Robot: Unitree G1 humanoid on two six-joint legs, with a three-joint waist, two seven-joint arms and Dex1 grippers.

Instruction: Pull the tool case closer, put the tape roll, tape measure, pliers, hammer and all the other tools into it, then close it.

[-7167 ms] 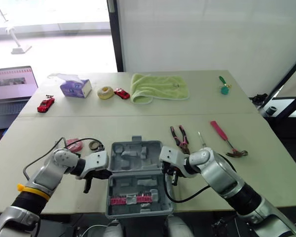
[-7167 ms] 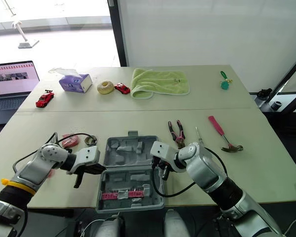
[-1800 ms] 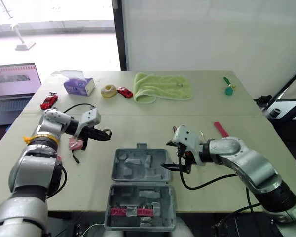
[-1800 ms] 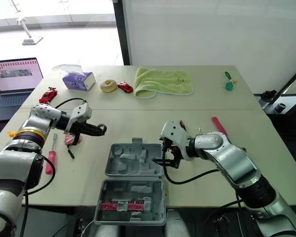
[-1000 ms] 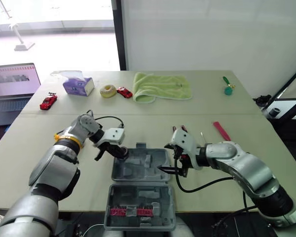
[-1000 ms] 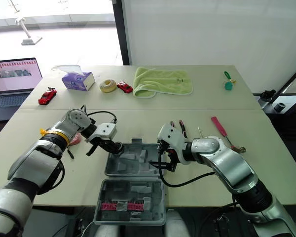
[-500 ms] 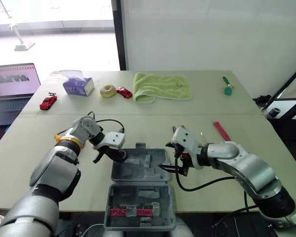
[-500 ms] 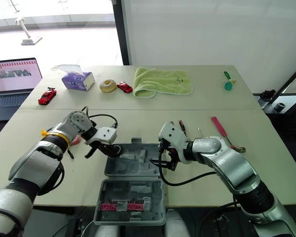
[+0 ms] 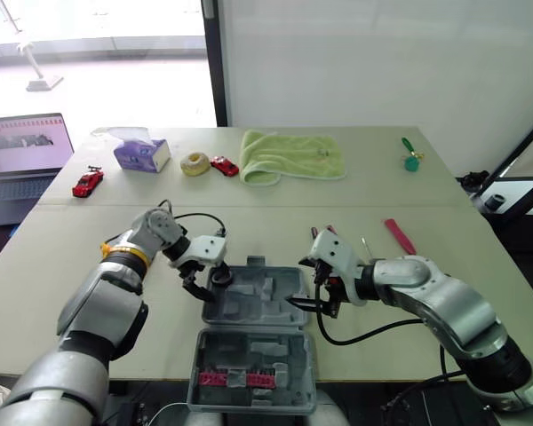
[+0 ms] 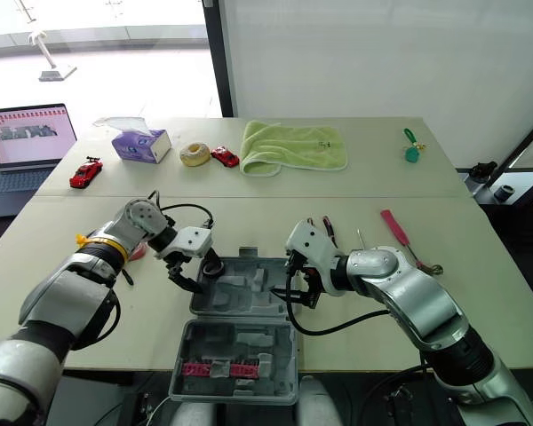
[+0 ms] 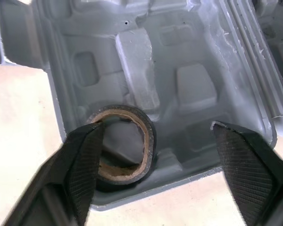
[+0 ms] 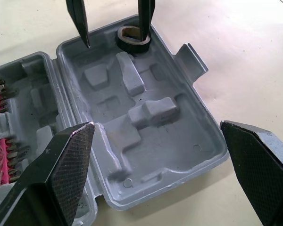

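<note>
The grey tool case (image 9: 289, 282) lies open at the near table edge, with red bits in its near half. The black tape roll (image 9: 220, 277) lies in the far left corner of its far half. My left gripper (image 9: 204, 282) hangs over that corner, open. In the left wrist view one finger (image 11: 85, 160) overlaps the roll (image 11: 125, 146). My right gripper (image 9: 306, 303) stands open at the case's right rim, holding nothing. Pliers (image 10: 324, 227) and a pink-handled hammer (image 9: 397, 235) lie right of the case. A pink object (image 10: 137, 252) lies beside my left arm.
Along the far side of the table lie a green towel (image 9: 291, 155), a tissue box (image 9: 142, 155), a cream ring (image 9: 194, 164), two red toy cars (image 9: 86, 183) and a green item (image 9: 411, 160). A laptop (image 9: 22, 151) stands off the table's left.
My left gripper has opened and let go of the tape roll, which now rests in the case's far left corner. The right arm has risen and opened its gripper.
</note>
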